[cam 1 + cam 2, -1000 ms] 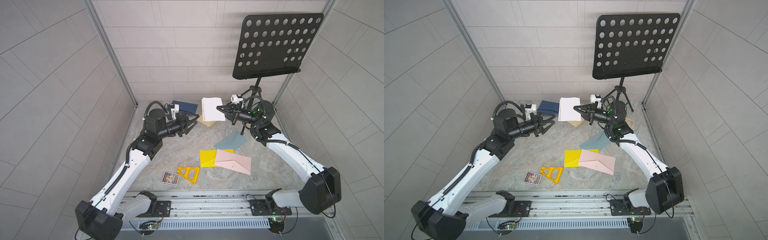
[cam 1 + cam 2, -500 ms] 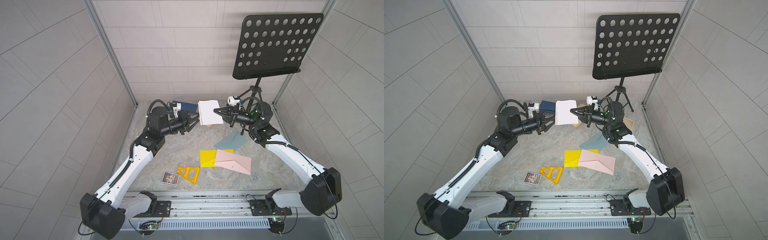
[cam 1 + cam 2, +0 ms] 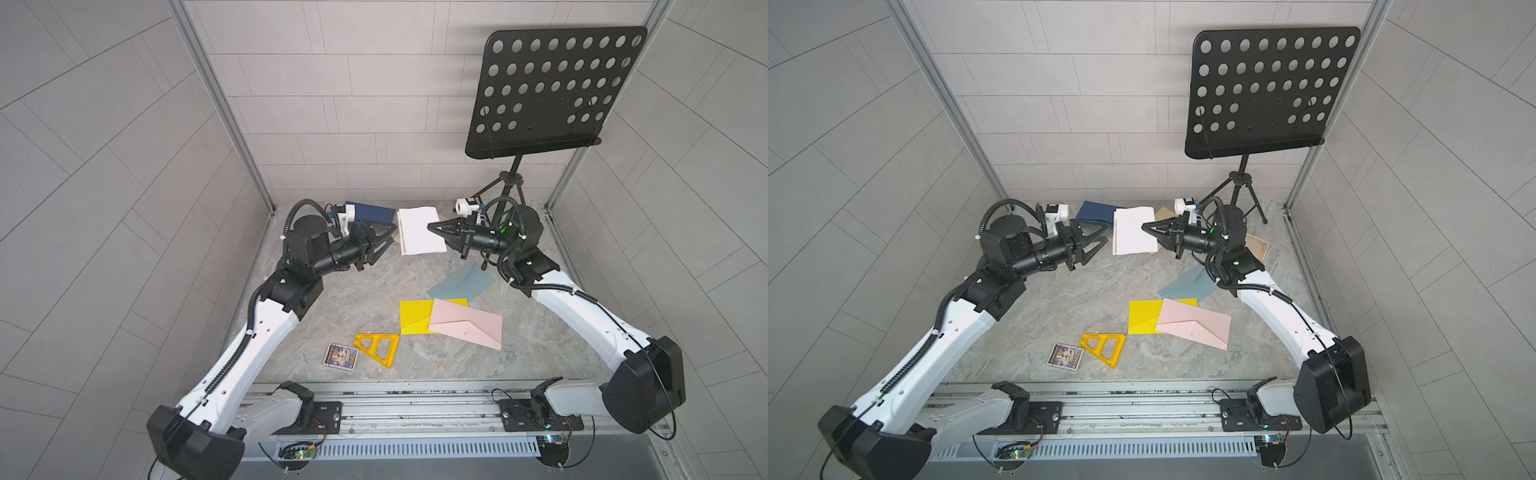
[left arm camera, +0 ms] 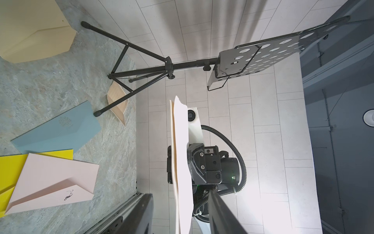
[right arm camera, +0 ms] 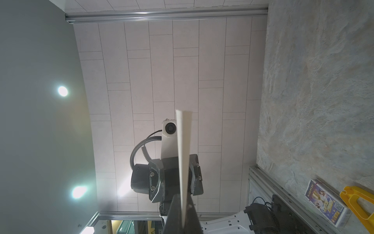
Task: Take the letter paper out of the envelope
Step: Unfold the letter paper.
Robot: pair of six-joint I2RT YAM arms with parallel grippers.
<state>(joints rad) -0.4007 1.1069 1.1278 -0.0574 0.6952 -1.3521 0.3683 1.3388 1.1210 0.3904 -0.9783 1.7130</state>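
Note:
A white envelope (image 3: 417, 232) (image 3: 1133, 232) hangs in the air at the back of the table, and my right gripper (image 3: 430, 226) (image 3: 1144, 226) is shut on its right edge. It shows edge-on in the right wrist view (image 5: 184, 141), pinched in the gripper (image 5: 183, 212). My left gripper (image 3: 390, 235) (image 3: 1105, 233) is open at the left edge of the envelope. In the left wrist view the envelope (image 4: 181, 152) shows between the spread fingers of that gripper (image 4: 182, 218) with gaps on both sides. A cream layer lines its edge there. I cannot tell which layer is the letter paper.
A black music stand (image 3: 552, 91) rises at the back right on a tripod. On the table lie a grey-blue envelope (image 3: 463, 282), a yellow envelope (image 3: 413, 316), a pink envelope (image 3: 467, 328), an orange triangle ruler (image 3: 376, 349), a card pack (image 3: 341, 355) and a navy envelope (image 3: 374, 212).
The right gripper has carried the white envelope slightly left. The left gripper has hardly moved, and the envelope's left edge is now just off its open fingertips.

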